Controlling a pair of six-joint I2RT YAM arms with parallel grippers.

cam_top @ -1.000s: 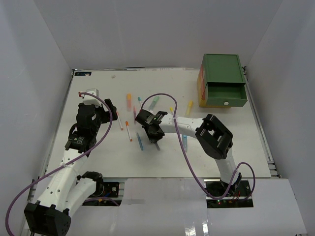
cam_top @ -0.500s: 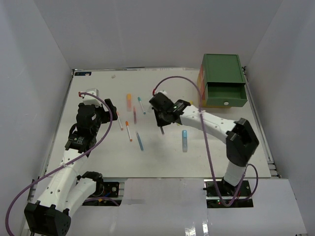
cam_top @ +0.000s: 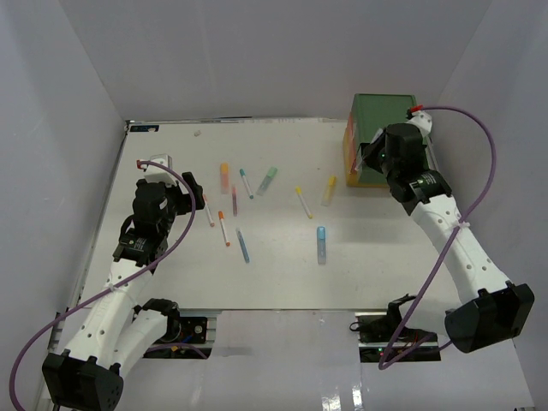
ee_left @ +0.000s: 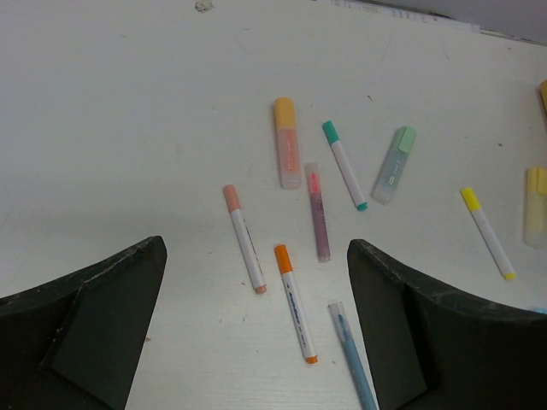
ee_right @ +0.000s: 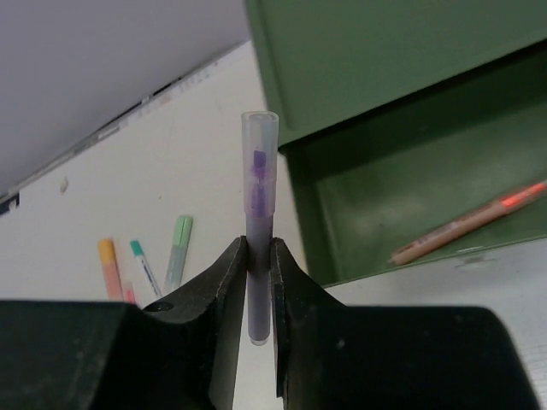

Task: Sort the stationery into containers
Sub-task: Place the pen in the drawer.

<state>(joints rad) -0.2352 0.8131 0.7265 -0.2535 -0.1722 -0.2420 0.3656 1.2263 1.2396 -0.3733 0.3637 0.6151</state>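
Right wrist view: I found the right gripper [ee_right: 258, 256] clamped on a purple pen [ee_right: 259, 213], gripped near the middle, with about half of the barrel sticking out past the fingers. The pen lay in line with the left wall of the open green drawer [ee_right: 367, 213], which held one orange pen [ee_right: 466, 224]. I could not tell whether the purple pen was over the drawer or just outside it.

Risks, in my judgement:
- Letting go here could land the pen on the drawer wall or on the table [cam_top: 282, 282]. The cause would be that doubtful alignment.
- The grip was narrow, on a round barrel, though near the middle. The pen could swing or slip during a tilt.
- Lowering the fingers could knock the drawer wall and shift the stack.

Top external view: the left gripper [cam_top: 190, 195] hung wide open and empty above the loose pens [cam_top: 224, 229], well apart from the drawer, so I saw no risk of a clash there.
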